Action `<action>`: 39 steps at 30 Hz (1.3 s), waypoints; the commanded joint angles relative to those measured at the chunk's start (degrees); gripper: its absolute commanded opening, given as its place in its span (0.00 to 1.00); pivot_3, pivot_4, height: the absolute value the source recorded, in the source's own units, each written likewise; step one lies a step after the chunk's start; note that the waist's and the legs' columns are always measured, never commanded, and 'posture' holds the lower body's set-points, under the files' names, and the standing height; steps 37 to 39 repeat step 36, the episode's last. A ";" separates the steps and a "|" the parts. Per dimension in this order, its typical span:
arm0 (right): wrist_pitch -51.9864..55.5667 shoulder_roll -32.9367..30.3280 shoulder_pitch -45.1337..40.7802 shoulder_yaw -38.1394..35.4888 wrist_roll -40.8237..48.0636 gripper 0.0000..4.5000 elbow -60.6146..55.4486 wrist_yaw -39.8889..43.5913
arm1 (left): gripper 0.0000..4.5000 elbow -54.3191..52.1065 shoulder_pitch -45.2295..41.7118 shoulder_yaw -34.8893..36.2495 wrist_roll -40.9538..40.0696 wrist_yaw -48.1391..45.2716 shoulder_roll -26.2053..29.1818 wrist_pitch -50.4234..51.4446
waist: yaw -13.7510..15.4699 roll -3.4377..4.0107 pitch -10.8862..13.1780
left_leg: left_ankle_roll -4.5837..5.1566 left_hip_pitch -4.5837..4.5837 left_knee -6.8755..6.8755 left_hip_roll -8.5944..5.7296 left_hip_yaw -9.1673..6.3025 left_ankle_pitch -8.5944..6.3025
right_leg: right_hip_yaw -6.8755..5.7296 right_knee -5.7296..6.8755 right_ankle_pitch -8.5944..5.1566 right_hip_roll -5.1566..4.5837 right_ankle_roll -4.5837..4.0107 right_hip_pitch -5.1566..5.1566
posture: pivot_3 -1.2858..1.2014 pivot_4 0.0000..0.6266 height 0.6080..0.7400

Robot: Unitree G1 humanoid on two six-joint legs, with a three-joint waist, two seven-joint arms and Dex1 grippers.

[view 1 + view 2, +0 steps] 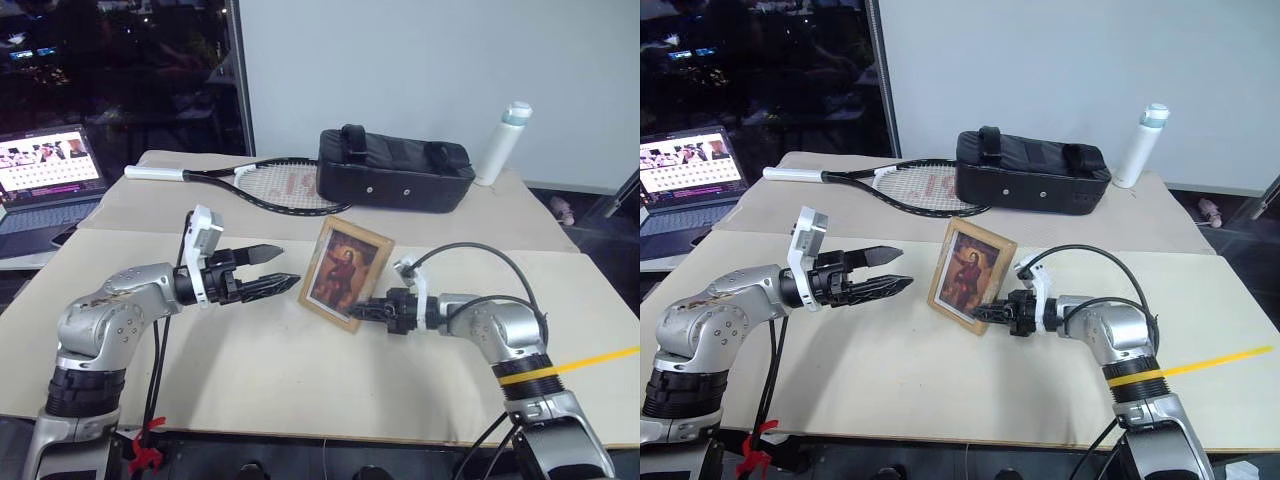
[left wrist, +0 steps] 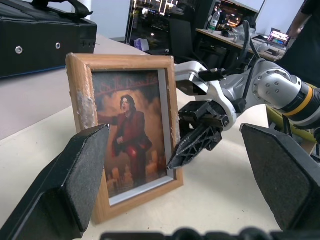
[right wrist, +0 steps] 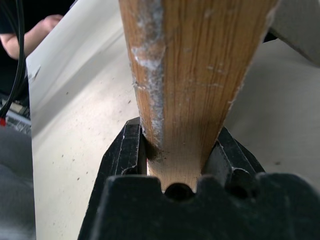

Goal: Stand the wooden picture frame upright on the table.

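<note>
Standing frame: we see the wooden picture frame [image 1: 346,273] upright near the middle of the table [image 1: 270,370], its picture facing us, leaning back a little.
Right gripper: our right gripper [image 1: 362,310] is clamped on the frame's lower right edge; in the right wrist view the two black fingers [image 3: 125,150] press against both faces of the wood [image 3: 192,75].
Left gripper: our left gripper [image 1: 275,268] hovers just beside the frame's left side, apart from it, its two fingers spread wide and holding nothing; in the left wrist view the frame [image 2: 127,135] sits between its two pads [image 2: 75,175].
Count, task things: one frame, one table.
Count, other things: one tennis racket [image 1: 250,182], one black bag [image 1: 395,168], one white bottle [image 1: 502,143], one laptop [image 1: 45,185].
Frame make: light wood with a plain rectangular border, scuffed with pale patches along one side; the print shows a figure in red on a dark ground.
Table make: smooth, pale beige board, flat, with a seam across it behind the frame.
Racket: dark rim, white grip, lying flat on the far board.
Bag: long, black, soft-sided, with handles on top, lying at the right end of the racket head.
Bottle: tall, white, cylindrical, standing at the bag's right end.
Laptop: open, screen lit, off the table's far left corner.
</note>
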 commanded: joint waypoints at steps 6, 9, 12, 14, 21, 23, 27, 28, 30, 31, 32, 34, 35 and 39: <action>1.75 -1.77 0.87 0.71 0.29 0.77 -5.15 2.43 | 1.00 2.54 1.11 -1.87 5.12 -2.75 1.07 -5.62 | -0.12 0.00 0.00 | 0.00 0.00 0.00 0.00 0.00 0.00 | 0.00 0.00 -0.02 0.00 0.03 -0.02 | 0.52 0.24 0.81; 2.29 -2.56 1.13 -0.41 1.00 1.00 -6.53 2.84 | 1.00 4.51 1.19 -2.77 6.73 -3.63 1.27 -6.63 | 0.01 0.00 0.00 | 0.00 0.00 0.00 0.00 -0.01 0.00 | 0.00 0.00 -0.02 0.00 0.03 -0.02 | 0.52 0.24 0.81; 2.96 -4.12 2.00 -1.85 2.07 1.00 -8.33 3.51 | 1.00 6.66 0.73 -2.62 7.49 -3.40 1.10 -6.69 | 0.06 0.00 0.00 | 0.00 0.00 0.00 0.00 0.00 0.00 | 0.00 -0.01 -0.03 0.00 0.05 -0.01 | 0.52 0.24 0.81; 3.74 -6.74 3.53 -2.47 2.97 1.00 -10.12 5.02 | 1.00 7.74 1.35 -3.09 9.98 -3.13 1.40 -9.03 | 0.10 0.00 0.00 | 0.00 -0.01 0.00 0.00 0.00 0.00 | -0.01 -0.01 -0.04 0.00 0.05 -0.02 | 0.52 0.24 0.81; -3.58 -16.86 16.47 -12.37 3.51 1.00 -15.10 10.69 | 1.00 10.26 7.14 -0.68 16.93 0.84 -0.56 -20.87 | 0.46 -0.01 0.00 | 0.00 -0.03 -0.04 0.00 0.01 -0.01 | 0.00 -0.04 -0.06 -0.02 0.00 -0.02 | 0.52 0.24 0.81; -11.47 -18.04 21.99 -16.62 1.59 1.00 -17.51 11.75 | 1.00 11.21 8.81 -0.98 18.94 1.63 0.05 -22.13 | 0.59 -0.01 0.00 | 0.02 -0.03 -0.03 0.00 0.00 -0.01 | -0.01 -0.05 -0.07 -0.02 0.01 -0.01 | 0.52 0.24 0.81; -23.37 -14.32 26.44 -23.16 0.50 1.00 -23.33 8.50 | 1.00 10.29 11.87 -2.46 21.09 1.65 2.07 -20.25 | -0.40 0.00 0.00 | 0.01 0.02 -0.02 0.01 0.01 -0.01 | 0.00 -0.02 -0.14 -0.01 0.13 -0.04 | 0.52 0.24 0.81; -25.50 -12.92 27.08 -23.81 -0.04 1.00 -24.88 6.85 | 1.00 9.70 12.47 -2.37 21.09 2.28 2.12 -19.19 | -0.63 0.00 0.00 | 0.01 0.09 -0.01 0.03 0.01 -0.01 | 0.01 0.00 -0.13 0.00 0.12 -0.02 | 0.52 0.24 0.81; -28.03 -10.81 28.41 -23.07 -1.70 1.00 -27.14 4.18 | 1.00 8.78 12.84 -1.85 20.87 3.50 1.82 -17.94 | -0.82 0.00 0.00 | 0.02 0.12 -0.01 0.03 -0.01 0.00 | 0.00 0.03 -0.12 0.00 0.10 0.01 | 0.52 0.24 0.81; -28.61 -10.01 29.02 -22.39 -2.13 1.00 -27.83 3.46 | 1.00 8.45 12.76 -1.71 20.75 3.86 1.78 -17.41 | -0.73 0.00 0.00 | 0.03 0.12 -0.01 0.03 -0.02 0.01 | -0.02 0.02 -0.12 0.01 0.11 0.03 | 0.52 0.24 0.81; -28.93 -9.39 29.52 -21.77 -2.45 1.00 -28.35 2.80 | 1.00 8.25 12.54 -1.63 20.63 4.10 1.79 -16.85 | -0.59 0.00 0.00 | 0.02 0.11 -0.01 0.03 -0.03 0.01 | -0.03 0.02 -0.12 0.00 0.11 0.04 | 0.52 0.24 0.81; -29.12 -8.50 30.19 -20.78 -2.82 1.00 -28.97 1.44 | 1.00 8.13 11.81 -1.38 20.10 4.50 1.72 -15.77 | -0.24 0.00 0.00 | 0.02 0.10 0.00 0.03 -0.02 0.01 | -0.03 -0.02 -0.12 -0.01 0.11 0.07 | 0.52 0.24 0.81; -29.19 -8.32 30.33 -20.48 -2.96 1.00 -29.08 0.92 | 1.00 8.09 11.56 -1.27 19.94 4.60 1.67 -15.44 | -0.10 0.00 0.00 | 0.02 0.10 0.00 0.02 -0.02 0.01 | -0.03 -0.02 -0.12 -0.01 0.11 0.06 | 0.52 0.24 0.81; -29.26 -8.30 30.40 -20.06 -3.14 1.00 -28.98 0.69 | 1.00 7.90 11.13 -1.14 19.62 4.77 1.59 -14.84 | -0.10 0.00 0.00 | 0.02 0.08 0.00 0.02 -0.01 0.01 | -0.02 -0.02 -0.12 -0.01 0.11 0.04 | 0.52 0.24 0.81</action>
